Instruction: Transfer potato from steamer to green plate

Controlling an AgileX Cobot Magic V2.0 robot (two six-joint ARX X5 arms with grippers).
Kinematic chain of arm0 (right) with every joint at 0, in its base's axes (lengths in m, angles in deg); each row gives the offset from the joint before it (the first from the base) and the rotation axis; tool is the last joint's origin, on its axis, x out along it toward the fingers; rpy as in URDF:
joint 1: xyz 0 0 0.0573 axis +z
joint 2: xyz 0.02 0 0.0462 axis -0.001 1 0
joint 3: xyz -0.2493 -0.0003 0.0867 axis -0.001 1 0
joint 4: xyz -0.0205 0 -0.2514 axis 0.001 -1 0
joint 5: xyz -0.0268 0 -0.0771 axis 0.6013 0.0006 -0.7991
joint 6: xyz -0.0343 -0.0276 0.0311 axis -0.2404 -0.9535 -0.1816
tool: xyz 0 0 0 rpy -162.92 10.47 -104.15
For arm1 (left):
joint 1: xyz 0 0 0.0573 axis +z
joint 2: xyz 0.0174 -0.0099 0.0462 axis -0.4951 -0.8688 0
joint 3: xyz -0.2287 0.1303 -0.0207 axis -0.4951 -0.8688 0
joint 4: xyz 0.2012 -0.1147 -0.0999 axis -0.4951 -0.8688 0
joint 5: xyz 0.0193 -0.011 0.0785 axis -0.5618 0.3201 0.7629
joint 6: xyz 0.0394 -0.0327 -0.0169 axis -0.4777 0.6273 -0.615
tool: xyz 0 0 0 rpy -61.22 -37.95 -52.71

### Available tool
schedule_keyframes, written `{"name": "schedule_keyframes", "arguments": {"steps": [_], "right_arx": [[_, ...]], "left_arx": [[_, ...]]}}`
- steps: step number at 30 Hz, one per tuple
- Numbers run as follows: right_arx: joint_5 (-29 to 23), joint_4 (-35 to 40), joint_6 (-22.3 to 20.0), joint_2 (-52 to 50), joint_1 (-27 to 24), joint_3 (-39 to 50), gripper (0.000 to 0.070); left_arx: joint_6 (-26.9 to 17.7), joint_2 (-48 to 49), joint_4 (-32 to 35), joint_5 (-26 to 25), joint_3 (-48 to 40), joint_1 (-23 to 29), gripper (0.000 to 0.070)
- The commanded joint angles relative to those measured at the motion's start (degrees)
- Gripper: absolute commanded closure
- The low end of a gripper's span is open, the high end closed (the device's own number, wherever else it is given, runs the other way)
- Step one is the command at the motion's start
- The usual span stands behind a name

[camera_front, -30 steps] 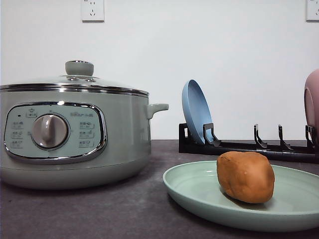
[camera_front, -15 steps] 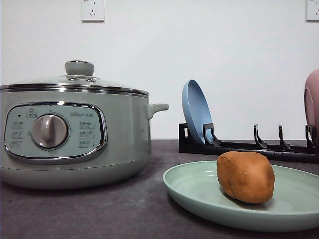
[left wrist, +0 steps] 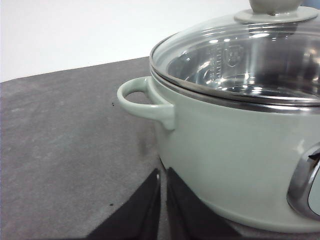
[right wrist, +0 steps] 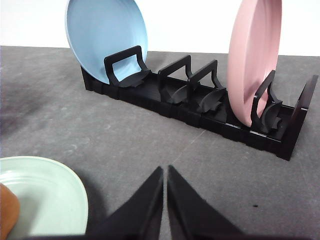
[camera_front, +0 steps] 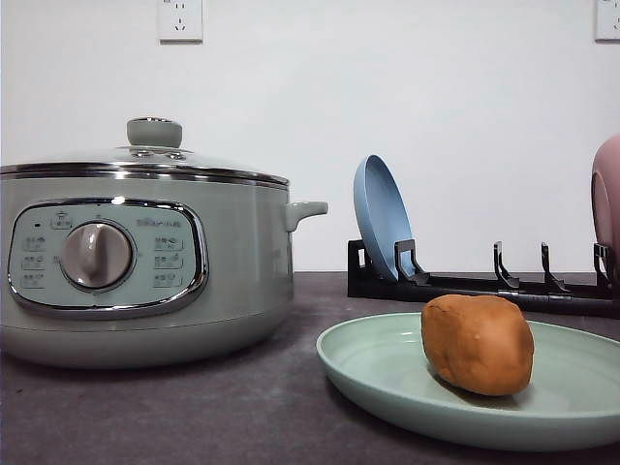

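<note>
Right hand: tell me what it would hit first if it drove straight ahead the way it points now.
Likely the black plate rack. The right hand, fingers together and empty, points across bare table toward the rack's open middle slots, between the blue plate and pink plate. Its height is unclear, so it might scrape the table first.

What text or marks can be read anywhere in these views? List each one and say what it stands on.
No text reads clearly.
Pale grey-green steamer control panel: small button labels and a faint brand line, too blurred to read.
Steamer's steel inner wall, through the glass lid: embossed level marks and numbers, too small to read.
</note>
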Motion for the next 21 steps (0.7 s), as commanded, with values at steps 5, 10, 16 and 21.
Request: {"name": "schedule_keyframes", "arguments": {"steps": [5, 10, 16, 21], "right_arx": [[0.0, 0.0, -0.2, -0.2, -0.1, 0.3, 0.07], [0.0, 0.0, -0.2, -0.2, -0.1, 0.3, 0.07], [0.0, 0.0, -0.2, -0.2, -0.1, 0.3, 0.07], [0.0, 0.0, -0.2, -0.2, -0.1, 0.3, 0.07]], "left_arx": [[0.1, 0.1, -1.2, 0.0, -0.8, 0.2, 0.0685], [0.1, 0.1, -1.2, 0.0, -0.8, 0.2, 0.0685], [0.1, 0.1, -1.2, 0.0, -0.8, 0.2, 0.0685], [0.1, 0.1, -1.2, 0.0, -0.8, 0.2, 0.0685]]}}
